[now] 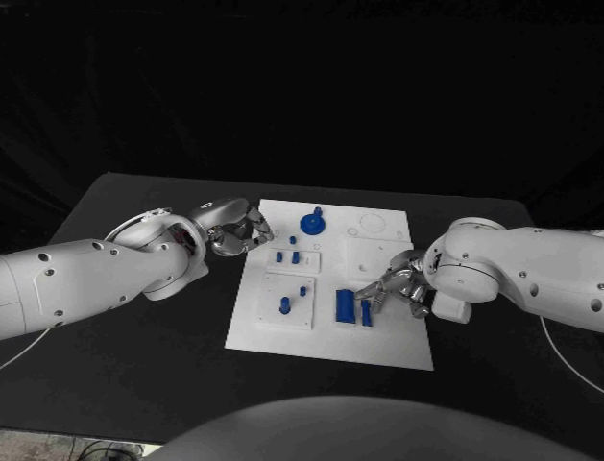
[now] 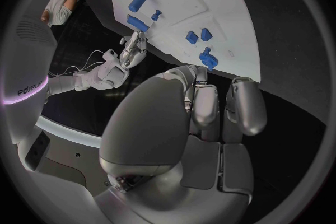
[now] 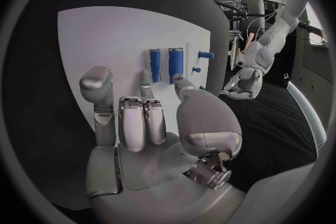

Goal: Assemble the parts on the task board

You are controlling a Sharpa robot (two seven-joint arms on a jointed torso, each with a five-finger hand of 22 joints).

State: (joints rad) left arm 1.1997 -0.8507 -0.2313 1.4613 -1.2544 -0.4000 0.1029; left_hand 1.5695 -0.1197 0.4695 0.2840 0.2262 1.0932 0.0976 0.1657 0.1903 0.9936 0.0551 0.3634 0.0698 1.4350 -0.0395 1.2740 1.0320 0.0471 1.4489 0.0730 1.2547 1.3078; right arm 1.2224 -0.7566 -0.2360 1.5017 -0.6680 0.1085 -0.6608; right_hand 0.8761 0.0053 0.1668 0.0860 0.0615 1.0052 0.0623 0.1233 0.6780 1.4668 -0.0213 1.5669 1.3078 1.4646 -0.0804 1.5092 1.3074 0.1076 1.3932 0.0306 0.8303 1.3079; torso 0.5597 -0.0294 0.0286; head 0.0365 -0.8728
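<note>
Overhead first: the white task board (image 1: 332, 331) lies in the middle of the black table (image 1: 122, 355), with blue parts spread over it. A round blue piece with a knob (image 1: 313, 225) sits near the board's far edge, two small blue pegs (image 1: 288, 257) stand below it, another small blue part (image 1: 285, 305) rests on a raised white block nearer the robot, and two upright blue bars (image 1: 353, 307) stand side by side toward the board's right half. The left hand (image 1: 235, 230) hovers at the board's left edge, fingers curled inward and holding nothing visible. The right hand (image 1: 398, 286) is over the board's right side, its fingertips just beside the blue bars; whether it touches them cannot be told from here. Next, the left wrist view: the left hand (image 2: 199, 117) has its fingers folded in, empty, above the dark table near the board's edge (image 2: 231, 22), apart from the blue pieces. Finally, the right wrist view: the right hand (image 3: 150, 123) has its fingers apart, and its thumb tip reaches the base of the nearer blue bar (image 3: 175, 65), while the other fingers stay clear.
</note>
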